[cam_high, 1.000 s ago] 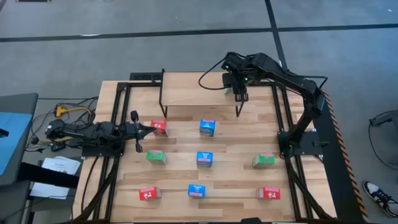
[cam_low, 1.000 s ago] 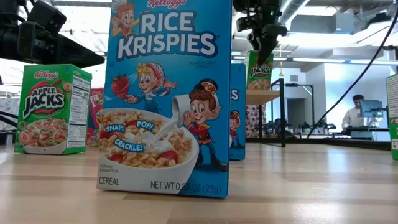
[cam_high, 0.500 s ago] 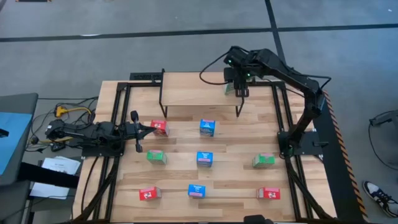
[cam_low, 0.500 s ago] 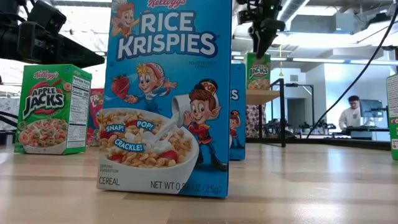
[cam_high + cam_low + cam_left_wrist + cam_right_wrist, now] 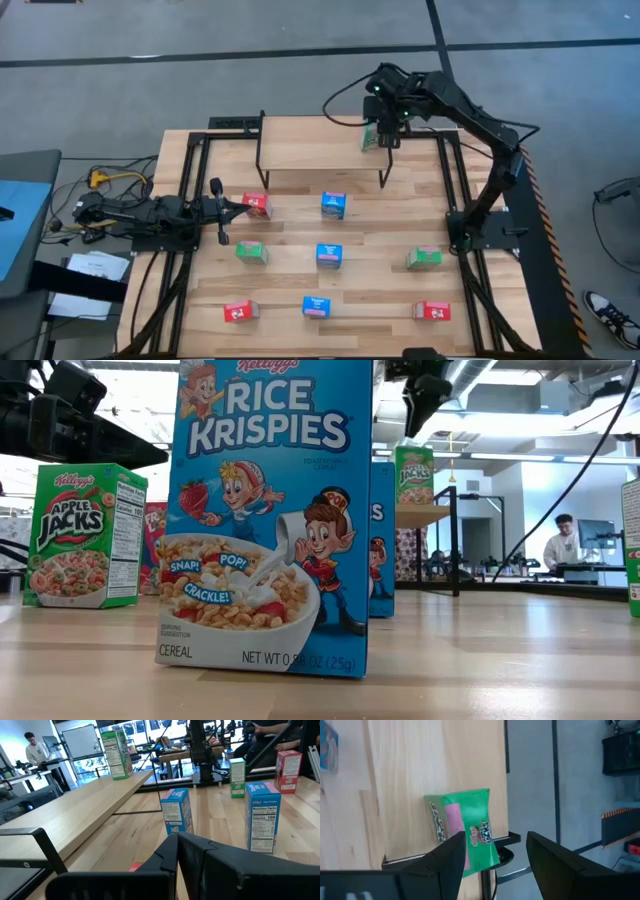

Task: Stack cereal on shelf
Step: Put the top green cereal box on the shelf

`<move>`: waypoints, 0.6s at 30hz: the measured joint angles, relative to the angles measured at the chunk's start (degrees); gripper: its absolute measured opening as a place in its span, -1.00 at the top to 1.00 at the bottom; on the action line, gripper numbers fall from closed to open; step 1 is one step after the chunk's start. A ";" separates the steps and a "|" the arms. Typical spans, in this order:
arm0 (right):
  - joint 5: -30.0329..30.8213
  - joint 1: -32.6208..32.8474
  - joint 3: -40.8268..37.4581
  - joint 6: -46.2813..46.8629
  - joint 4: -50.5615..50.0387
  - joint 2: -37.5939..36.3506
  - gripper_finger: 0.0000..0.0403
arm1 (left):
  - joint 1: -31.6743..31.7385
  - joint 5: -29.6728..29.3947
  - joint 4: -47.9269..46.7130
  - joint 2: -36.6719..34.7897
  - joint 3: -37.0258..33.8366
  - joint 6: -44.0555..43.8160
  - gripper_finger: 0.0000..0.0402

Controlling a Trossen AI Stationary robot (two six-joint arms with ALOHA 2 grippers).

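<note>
A green cereal box [image 5: 371, 138] stands upright on its bottom on the right end of the shelf [image 5: 310, 150]; the low view shows that green box [image 5: 414, 473] too. My right gripper [image 5: 391, 127] hangs open above it, with nothing between its fingers; in the right wrist view the green box [image 5: 465, 832] lies beyond the open right gripper [image 5: 495, 862]. My left gripper [image 5: 243, 206] lies shut and level at the table's left, its tips next to a red box [image 5: 258, 205]. My left gripper's shut tips lie right beside the red box's left side [image 5: 250, 205]. I cannot tell whether they touch it. The box stands on the table.
On the table stand two blue boxes [image 5: 334, 205] [image 5: 329, 256] in the middle, green boxes [image 5: 252, 253] [image 5: 424, 258] at either side, and a near row of red [image 5: 239, 312], blue [image 5: 316, 307] and red [image 5: 432, 311]. The shelf's left part is bare.
My right gripper has risen away from the green box and tipped a little. The box stays standing on the shelf's right end.
</note>
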 joint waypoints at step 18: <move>-18.54 2.14 4.06 10.47 -11.12 -0.07 -0.16 | 0.01 -0.02 0.02 0.02 0.01 -0.01 1.00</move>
